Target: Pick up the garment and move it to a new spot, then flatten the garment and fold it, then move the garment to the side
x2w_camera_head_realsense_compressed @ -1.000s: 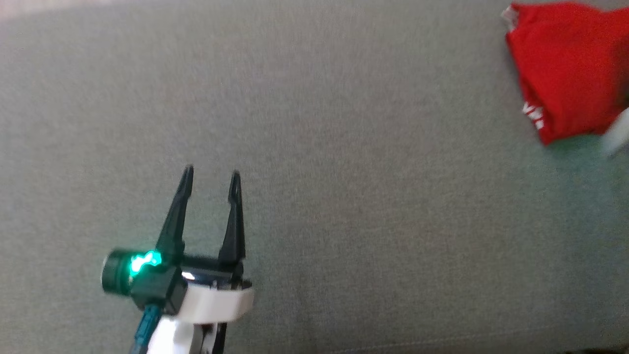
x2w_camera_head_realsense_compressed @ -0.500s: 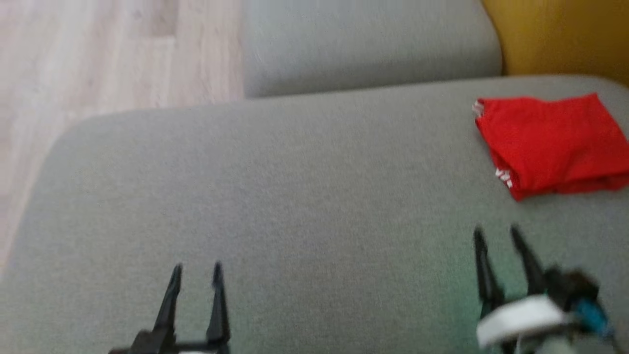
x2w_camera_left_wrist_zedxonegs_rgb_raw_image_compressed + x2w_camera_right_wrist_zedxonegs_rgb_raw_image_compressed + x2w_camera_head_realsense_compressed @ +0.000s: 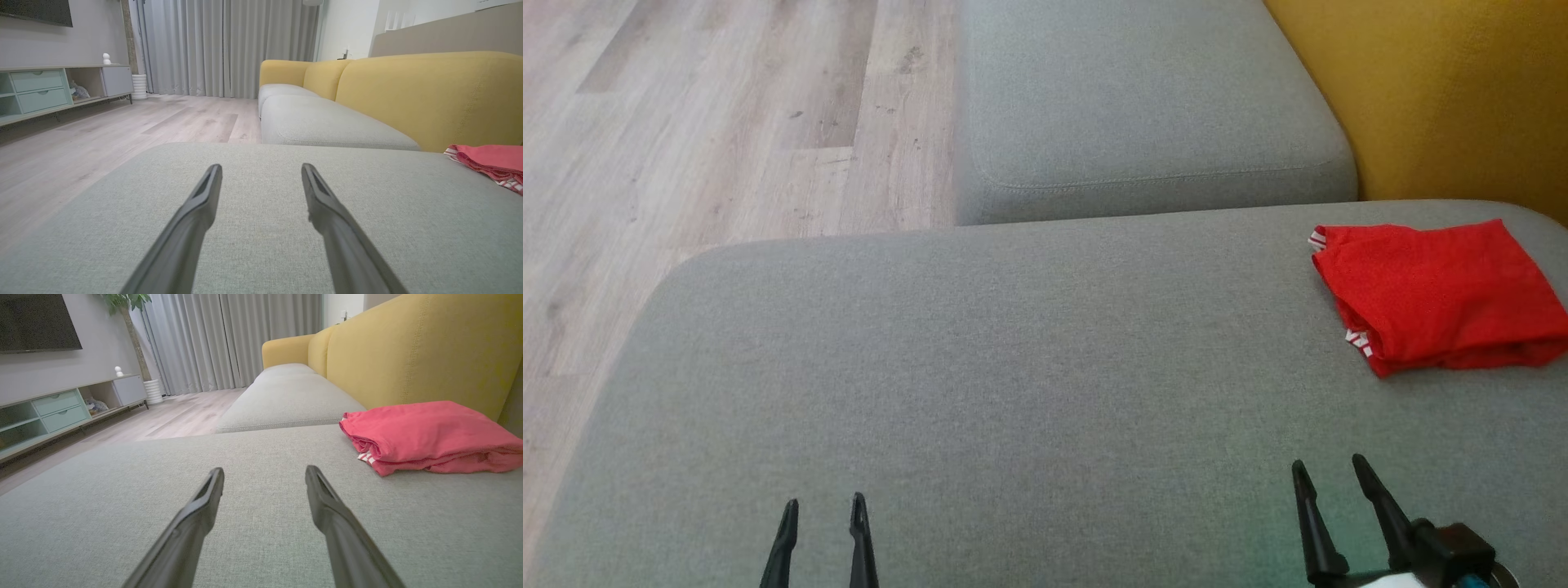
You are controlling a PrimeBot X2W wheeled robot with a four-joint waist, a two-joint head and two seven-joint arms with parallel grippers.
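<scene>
The garment (image 3: pixel 1437 296) is red with white-striped trim, folded into a compact rectangle. It lies at the far right of the grey sofa cushion (image 3: pixel 1013 367), close to the yellow backrest (image 3: pixel 1437 90). In the right wrist view the garment (image 3: pixel 425 435) rests ahead and to the right of my fingers; in the left wrist view the garment (image 3: pixel 490 163) peeks in at the right edge. My left gripper (image 3: pixel 822 506) stands open at the bottom left, over bare cushion. Open too, my right gripper (image 3: pixel 1327 469) hangs at the bottom right, well short of the garment. Neither holds anything.
A second grey seat cushion (image 3: pixel 1143 106) lies beyond the first one. Wooden floor (image 3: pixel 703 122) runs along the left. A low TV cabinet (image 3: pixel 61 408) and grey curtains (image 3: pixel 224 45) stand across the room.
The head camera has tilted up, so the whole picture shifted: both grippers now sit lower in view and the floor and far cushion appear. The garment has not moved on the cushion.
</scene>
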